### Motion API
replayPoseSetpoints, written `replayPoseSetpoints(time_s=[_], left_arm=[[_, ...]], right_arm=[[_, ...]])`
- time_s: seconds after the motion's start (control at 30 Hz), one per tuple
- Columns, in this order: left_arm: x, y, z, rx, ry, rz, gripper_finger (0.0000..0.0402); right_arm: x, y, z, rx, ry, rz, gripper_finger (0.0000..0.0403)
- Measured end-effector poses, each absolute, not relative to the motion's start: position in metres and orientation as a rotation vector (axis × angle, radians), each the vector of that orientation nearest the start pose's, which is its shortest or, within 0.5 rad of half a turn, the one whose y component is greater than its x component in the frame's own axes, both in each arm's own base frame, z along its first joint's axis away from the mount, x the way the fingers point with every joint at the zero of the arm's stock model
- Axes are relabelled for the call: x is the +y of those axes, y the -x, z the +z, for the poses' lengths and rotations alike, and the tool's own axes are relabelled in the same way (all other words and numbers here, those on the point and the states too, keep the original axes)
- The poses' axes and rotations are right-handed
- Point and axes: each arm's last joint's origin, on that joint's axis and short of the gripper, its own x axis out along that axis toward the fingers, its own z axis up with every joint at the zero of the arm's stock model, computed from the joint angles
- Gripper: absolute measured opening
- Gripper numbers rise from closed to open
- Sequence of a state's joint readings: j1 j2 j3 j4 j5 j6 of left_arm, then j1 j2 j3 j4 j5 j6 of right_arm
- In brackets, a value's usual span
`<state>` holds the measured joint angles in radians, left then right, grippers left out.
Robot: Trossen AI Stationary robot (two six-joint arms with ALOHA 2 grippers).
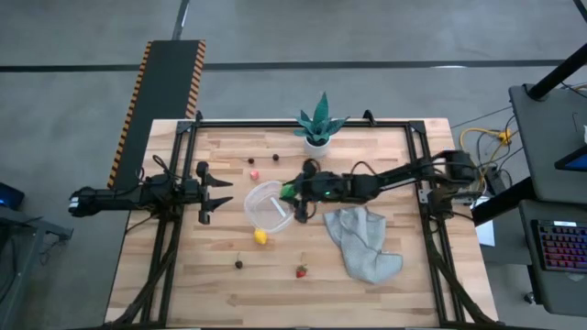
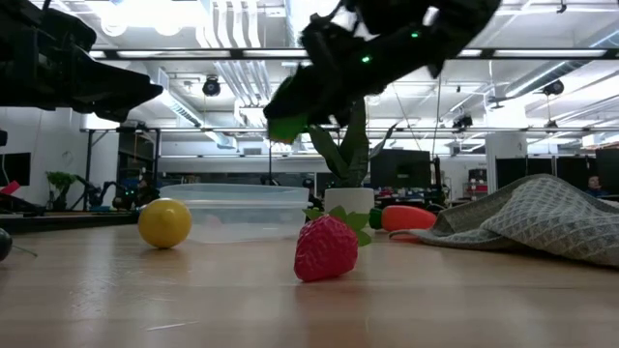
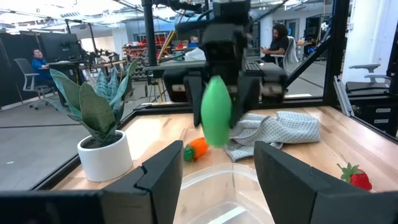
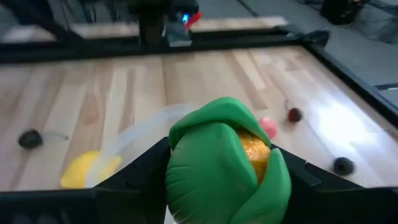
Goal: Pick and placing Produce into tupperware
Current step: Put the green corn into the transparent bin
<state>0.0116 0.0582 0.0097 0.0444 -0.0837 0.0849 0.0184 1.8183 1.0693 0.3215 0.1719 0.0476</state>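
Reaching in from the right side of the overhead frame, the right gripper hangs at the right edge of the clear container, near the centre of the table. Its fingers are closed on a green toy vegetable with a yellow-orange core showing between its leaves; in the level view that piece sits above the container rim, not touching it. The left wrist picture shows the same green piece upright between the right arm's dark fingers.

The left gripper waits at centre-left of the overhead frame, just left of the container, fingers about half open and holding nothing.

Loose produce on the table:
- A yellow lemon just below the container.
- A red strawberry lower centre.
- A dark round piece lower left of centre.
- A pink piece and a dark one above the container.
- An orange carrot lying beyond the strawberry in the level view.

Whether the container holds anything cannot be told.

A potted spiky plant stands at upper centre. A grey cloth lies crumpled right of centre.
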Motion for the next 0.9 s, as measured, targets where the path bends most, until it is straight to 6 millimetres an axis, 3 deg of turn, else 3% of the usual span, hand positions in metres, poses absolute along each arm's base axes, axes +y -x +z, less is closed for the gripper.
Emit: replayPoseSetpoints(time_s=[0.2, 0.47, 0.9], left_arm=[[0.004, -0.101, 0.167, 0.008, -0.085, 0.095, 0.0183], [0.004, -0.101, 0.167, 0.007, -0.085, 0.094, 0.0183], [0.004, -0.101, 0.167, 0.007, -0.085, 0.094, 0.0183]], right_arm=[[0.003, -0.425, 0.186, 0.513, 0.057, -0.148, 0.0189], [0.001, -0.453, 0.169, 0.594, 0.118, -0.135, 0.0189], [-0.024, -0.461, 0.141, 0.648, 0.019, -0.092, 0.0189]])
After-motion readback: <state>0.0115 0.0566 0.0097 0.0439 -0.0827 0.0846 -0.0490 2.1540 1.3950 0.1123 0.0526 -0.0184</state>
